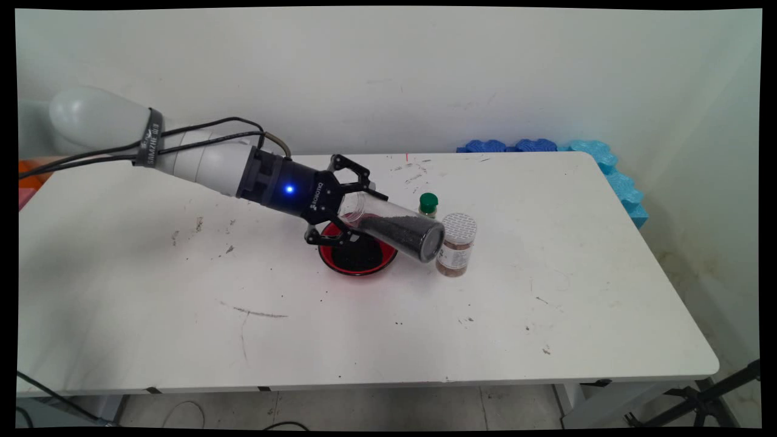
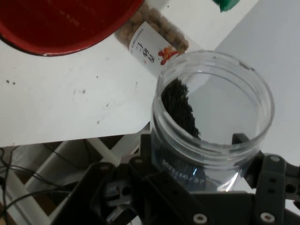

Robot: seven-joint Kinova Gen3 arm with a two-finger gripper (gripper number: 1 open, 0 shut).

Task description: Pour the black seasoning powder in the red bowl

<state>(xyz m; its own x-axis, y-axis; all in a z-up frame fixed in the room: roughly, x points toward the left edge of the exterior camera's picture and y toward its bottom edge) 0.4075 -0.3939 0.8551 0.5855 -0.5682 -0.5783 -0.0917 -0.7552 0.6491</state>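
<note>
Across the scuffed white table (image 1: 546,315), flecked with dark specks, a round red dish (image 1: 357,257) holds black granules. Above it the black gripper (image 1: 347,203) is clamped on a clear plastic jar (image 1: 397,230) — a smooth cylinder tilted on its side, open mouth toward the hand, dark granules banked inside. Just beside stand a brown-filled jar (image 1: 456,246) with a perforated lid and a small green-capped bottle (image 1: 428,204).

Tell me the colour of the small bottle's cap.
Green cap, best seen in the main view.
</note>
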